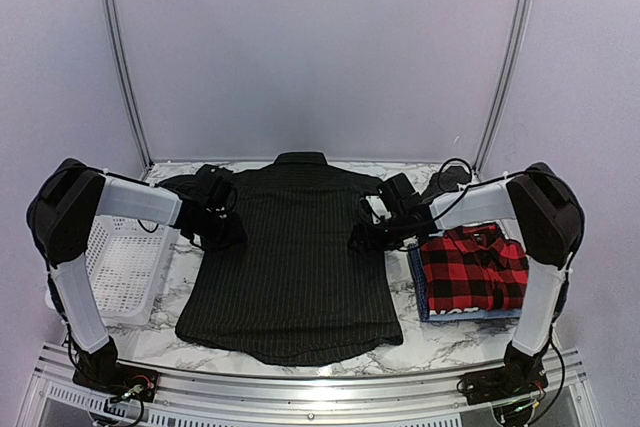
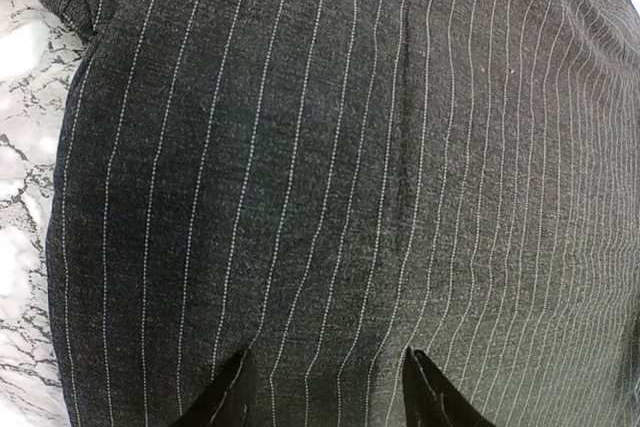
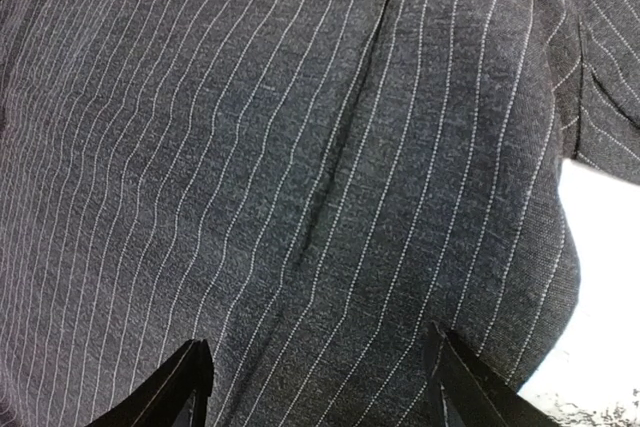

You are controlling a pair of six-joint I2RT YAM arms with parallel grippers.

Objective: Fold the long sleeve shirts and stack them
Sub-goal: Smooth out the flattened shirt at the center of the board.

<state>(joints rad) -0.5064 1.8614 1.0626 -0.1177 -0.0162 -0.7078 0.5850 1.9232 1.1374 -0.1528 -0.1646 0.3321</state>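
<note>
**A:** From above first. Why is the black pinstriped shirt [image 1: 295,267] lying like that?

**B:** It is spread flat with its collar at the far end, I think so that each of my arms gets one side to fold in. My left gripper [image 1: 218,209] is at its left edge, just below the shoulder. My right gripper [image 1: 375,232] is at its right edge, just below the shoulder. The red plaid shirt [image 1: 475,269] lies folded on the blue shirt [image 1: 415,287] just right of it. That looks like the stack, kept near enough to take this one too. The white basket [image 1: 125,262] stands just left of it.

**A:** And your left wrist view?

**B:** My fingers stand apart with nothing between them. Pinstriped cloth lies right under the tips, though I can't tell whether they touch it. The shirt's side edge runs along one side, with the marble table [image 2: 20,277] beyond.

**A:** Right wrist?

**B:** Much the same. The jaws are parted wide and empty. The shirt lies below them, with a long crease running away from between the tips. Its edge is off to one side.
</note>
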